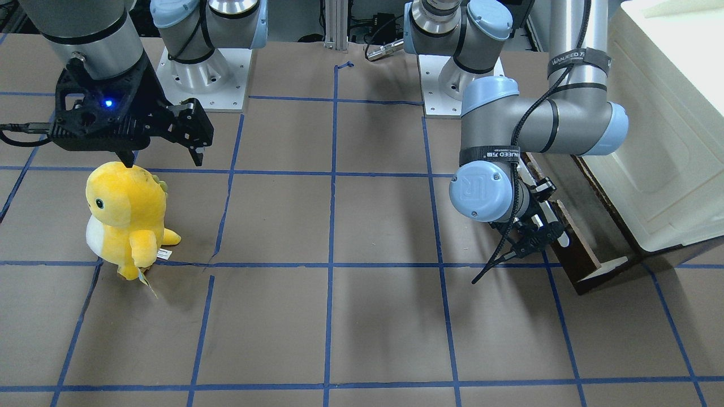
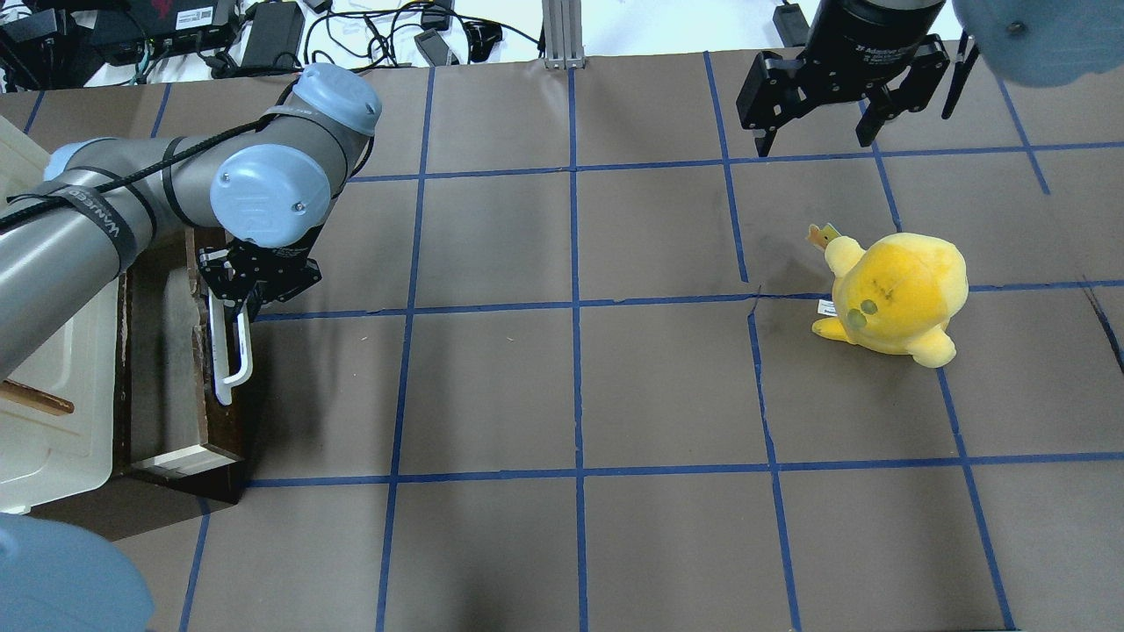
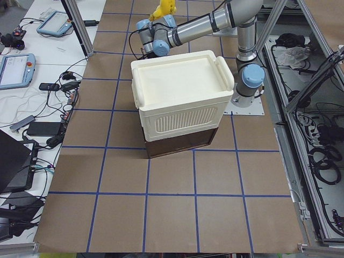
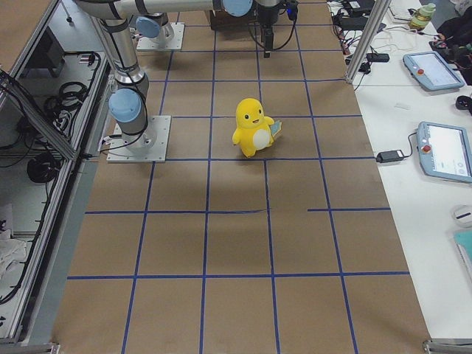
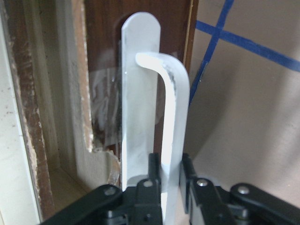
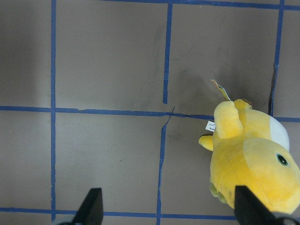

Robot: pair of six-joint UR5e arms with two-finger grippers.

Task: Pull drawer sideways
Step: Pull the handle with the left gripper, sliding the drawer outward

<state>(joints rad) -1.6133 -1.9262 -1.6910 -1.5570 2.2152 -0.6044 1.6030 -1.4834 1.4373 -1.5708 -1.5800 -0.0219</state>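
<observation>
Drawer [image 2: 176, 377]: at the table's left edge, partly out of the cream cabinet [image 2: 53, 412], dark front facing the table's centre.

Left gripper [image 5: 171, 171]: fingers pressed onto the white handle [image 5: 176, 112], pinching the bar near mid-span.

Right gripper [image 2: 821, 132]: spread and empty toward the far right corner, near the yellow plush [image 2: 896, 294]. It has no part in this step.

Judgement: pull straight along the slide axis toward the table's centre, level and slow. A crooked pull could skew the drawer in its runners or drag the cabinet along.
</observation>
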